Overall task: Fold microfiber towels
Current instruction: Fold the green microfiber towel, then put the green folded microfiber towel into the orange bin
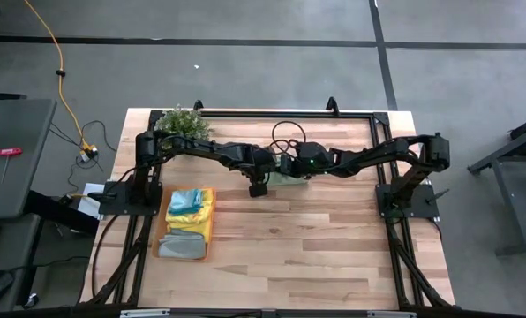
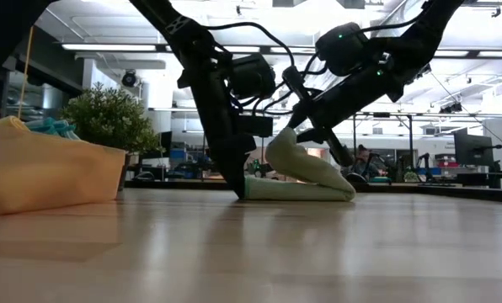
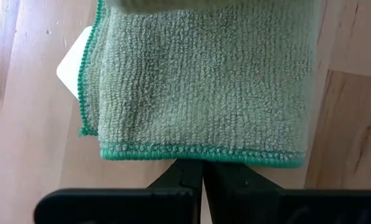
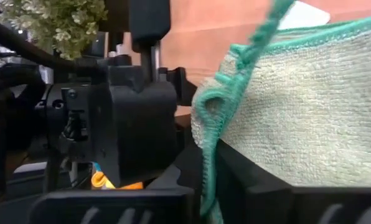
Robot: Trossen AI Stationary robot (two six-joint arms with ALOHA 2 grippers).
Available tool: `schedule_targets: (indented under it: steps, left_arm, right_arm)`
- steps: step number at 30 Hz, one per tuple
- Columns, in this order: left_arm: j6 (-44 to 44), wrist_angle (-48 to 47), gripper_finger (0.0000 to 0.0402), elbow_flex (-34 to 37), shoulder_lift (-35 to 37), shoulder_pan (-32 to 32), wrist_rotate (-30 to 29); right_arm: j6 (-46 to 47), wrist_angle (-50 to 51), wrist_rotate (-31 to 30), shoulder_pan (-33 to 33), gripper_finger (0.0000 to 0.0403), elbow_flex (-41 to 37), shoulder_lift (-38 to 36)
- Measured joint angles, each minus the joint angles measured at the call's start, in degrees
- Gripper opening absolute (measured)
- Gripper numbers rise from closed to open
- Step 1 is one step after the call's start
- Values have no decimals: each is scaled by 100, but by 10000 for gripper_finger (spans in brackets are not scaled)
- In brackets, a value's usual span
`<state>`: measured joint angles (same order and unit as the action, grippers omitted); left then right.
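High view: pale green towel mid-table at the back, left gripper and right gripper meeting over it.

Low view: soft, limp, light; one edge lifted, apparently pinched by right.

Left wrist view: clenched empty at hem; best gripped at corners.

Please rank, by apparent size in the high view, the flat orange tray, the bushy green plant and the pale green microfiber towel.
1. Flat orange tray, clearly largest.
2. Bushy green plant.
3. Pale green microfiber towel, mostly hidden beneath the arms, so its rank is unsure.
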<state>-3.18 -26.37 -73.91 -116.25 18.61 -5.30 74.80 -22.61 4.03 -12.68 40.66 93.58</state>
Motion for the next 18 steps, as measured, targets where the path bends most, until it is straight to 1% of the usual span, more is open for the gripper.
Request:
schedule_targets:
  steps: [3,8,10,12,15,18]
  left_arm:
    - [0,4,0,2,0,0,-2]
    - [6,28,0,4,0,2,7]
    - [9,38,0,4,0,9,4]
    - [-4,81,0,3,1,25,-11]
    - [-78,95,0,-9,85,79,7]
    - [-247,-93,0,15,198,158,-11]
  right_arm:
    - [-25,-123,94,8,42,0,40]
    - [-129,-64,195,-49,139,-16,26]
    - [-326,-15,272,-98,176,-24,6]
    - [-552,51,352,-166,205,-28,-64]
    - [-900,310,464,-308,228,-28,-315]
    - [-1554,474,670,-523,232,42,-812]
